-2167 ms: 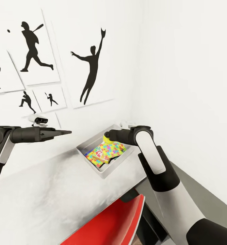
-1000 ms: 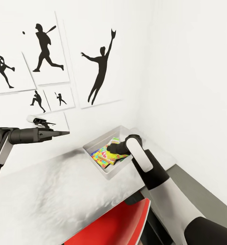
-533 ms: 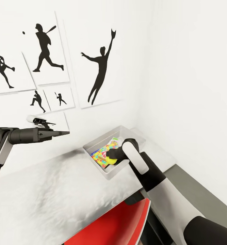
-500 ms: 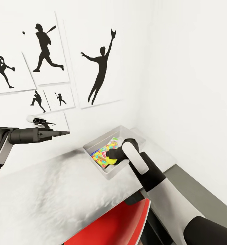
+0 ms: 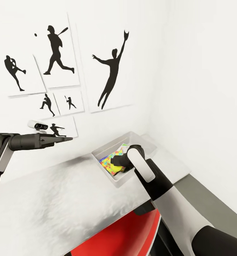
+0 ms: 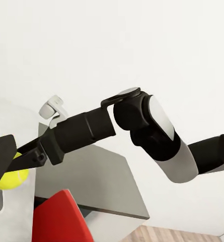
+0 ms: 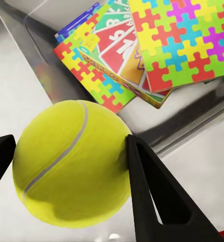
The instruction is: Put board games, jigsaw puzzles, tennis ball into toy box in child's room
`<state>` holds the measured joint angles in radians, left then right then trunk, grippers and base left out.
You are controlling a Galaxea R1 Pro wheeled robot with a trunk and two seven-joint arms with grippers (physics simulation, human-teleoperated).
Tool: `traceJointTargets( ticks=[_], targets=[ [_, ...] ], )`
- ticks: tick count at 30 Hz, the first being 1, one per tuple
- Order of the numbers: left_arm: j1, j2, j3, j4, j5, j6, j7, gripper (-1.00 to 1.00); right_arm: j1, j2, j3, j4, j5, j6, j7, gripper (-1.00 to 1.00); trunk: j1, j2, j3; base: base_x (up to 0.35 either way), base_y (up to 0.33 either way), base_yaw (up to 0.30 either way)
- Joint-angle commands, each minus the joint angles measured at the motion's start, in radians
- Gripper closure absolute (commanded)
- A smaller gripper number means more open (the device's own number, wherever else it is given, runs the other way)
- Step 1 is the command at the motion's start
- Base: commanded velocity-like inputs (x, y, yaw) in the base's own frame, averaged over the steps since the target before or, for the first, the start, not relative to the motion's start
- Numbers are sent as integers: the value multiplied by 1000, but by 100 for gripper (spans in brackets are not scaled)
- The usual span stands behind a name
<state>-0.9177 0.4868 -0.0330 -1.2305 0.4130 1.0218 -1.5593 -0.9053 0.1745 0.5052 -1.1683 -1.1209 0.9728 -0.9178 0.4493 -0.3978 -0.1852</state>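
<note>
Your tennis ball [image 7: 71, 162] sits pinched between the 2 fingers of the right gripper [image 7: 66, 166], just above the toy box [image 5: 104, 152] and its stacked jigsaw puzzles [image 7: 184, 40], while your left gripper [image 5: 63, 139], fingers spread wide open, hangs well apart over the table [image 5: 61, 199].

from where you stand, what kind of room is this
Probably a child's bedroom or playroom. Baseball player silhouette prints cover the white wall, a toy box of jigsaw puzzles sits on the white table, and the right tool holds a tennis ball over it.
</note>
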Motion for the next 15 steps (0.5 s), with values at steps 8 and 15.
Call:
traceJointTargets(
  ticks=[8, 15],
  targets=[
    [-1, 1, -4, 0, 1, 11, -5, -100, -8, 0, 1, 31, -3, -37, -10, 100, 1, -2, -2, 0, 0, 1],
    [3, 1, -2, 0, 1, 10, -4, -100, -15, 0, 2, 62, -5, -99, -7, 100, 1, -2, -2, 0, 0, 0]
  ],
)
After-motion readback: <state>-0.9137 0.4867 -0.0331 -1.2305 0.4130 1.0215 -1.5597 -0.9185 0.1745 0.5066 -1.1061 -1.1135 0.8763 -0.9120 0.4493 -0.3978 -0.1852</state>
